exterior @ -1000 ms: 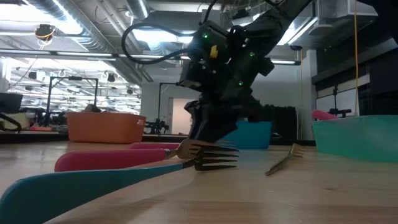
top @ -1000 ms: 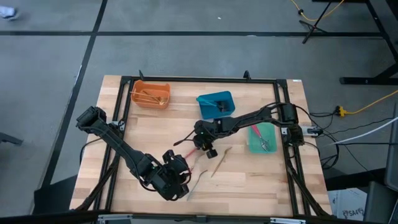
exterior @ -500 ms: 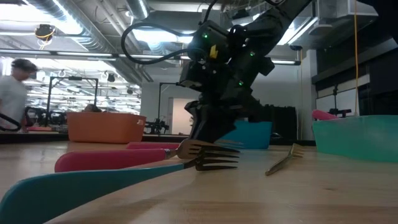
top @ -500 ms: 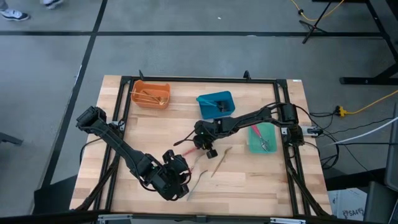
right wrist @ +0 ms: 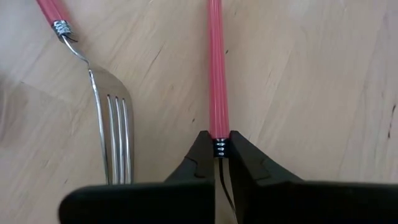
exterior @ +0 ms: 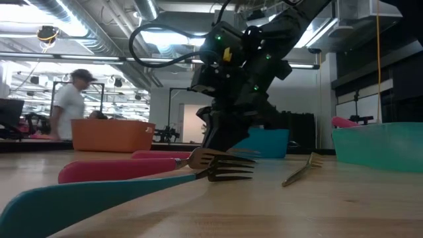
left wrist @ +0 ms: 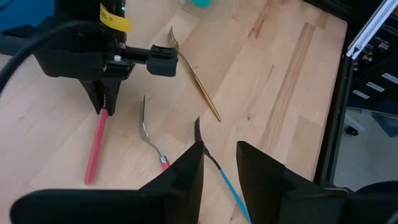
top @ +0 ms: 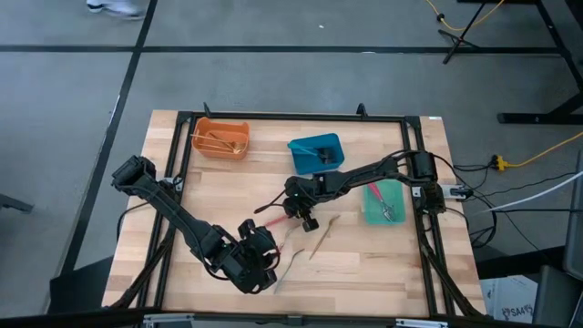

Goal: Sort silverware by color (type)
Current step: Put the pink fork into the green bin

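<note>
Pink-handled utensil (right wrist: 216,68) in right hand (right wrist: 216,163)

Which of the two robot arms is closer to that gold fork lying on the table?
The right gripper, shut on a pink-handled utensil, sits close beside the gold fork. The left gripper is farther, near the table's front edge.

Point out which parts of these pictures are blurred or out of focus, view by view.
Low view: the teal handle nearest the lens is soft, and the person walking behind is smeared. Right wrist view: the right gripper fingers are blurred, the red handle sharp. High view: even, no blur.
</note>
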`<action>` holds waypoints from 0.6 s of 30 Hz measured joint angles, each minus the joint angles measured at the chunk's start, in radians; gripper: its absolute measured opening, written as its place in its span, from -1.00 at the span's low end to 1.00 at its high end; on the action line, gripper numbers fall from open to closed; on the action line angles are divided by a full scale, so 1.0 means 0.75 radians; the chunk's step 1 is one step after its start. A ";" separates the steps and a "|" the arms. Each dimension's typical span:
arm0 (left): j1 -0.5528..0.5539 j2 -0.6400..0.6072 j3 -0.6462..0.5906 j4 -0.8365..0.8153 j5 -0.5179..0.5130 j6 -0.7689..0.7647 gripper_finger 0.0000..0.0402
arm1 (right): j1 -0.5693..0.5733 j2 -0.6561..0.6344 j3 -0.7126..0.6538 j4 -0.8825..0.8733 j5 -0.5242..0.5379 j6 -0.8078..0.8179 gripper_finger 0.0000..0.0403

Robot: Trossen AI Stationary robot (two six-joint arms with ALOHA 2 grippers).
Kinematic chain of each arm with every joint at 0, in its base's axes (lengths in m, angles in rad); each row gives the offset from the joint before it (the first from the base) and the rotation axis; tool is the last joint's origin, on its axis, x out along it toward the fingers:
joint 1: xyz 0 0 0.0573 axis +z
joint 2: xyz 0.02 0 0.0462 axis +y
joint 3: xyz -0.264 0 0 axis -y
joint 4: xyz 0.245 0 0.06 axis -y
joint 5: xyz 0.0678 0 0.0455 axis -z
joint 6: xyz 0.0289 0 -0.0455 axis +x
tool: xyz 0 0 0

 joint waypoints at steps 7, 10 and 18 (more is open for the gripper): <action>0.001 0.000 0.000 -0.003 -0.052 0.009 -0.55 | -0.001 -0.052 -0.005 -0.081 0.018 0.001 -0.97; 0.001 0.000 0.000 -0.009 -0.058 0.010 -0.55 | -0.001 -0.111 -0.004 -0.128 0.044 0.001 -0.98; 0.001 0.001 0.000 -0.009 -0.102 0.054 -0.55 | -0.002 -0.319 -0.002 -0.256 0.129 0.003 -0.97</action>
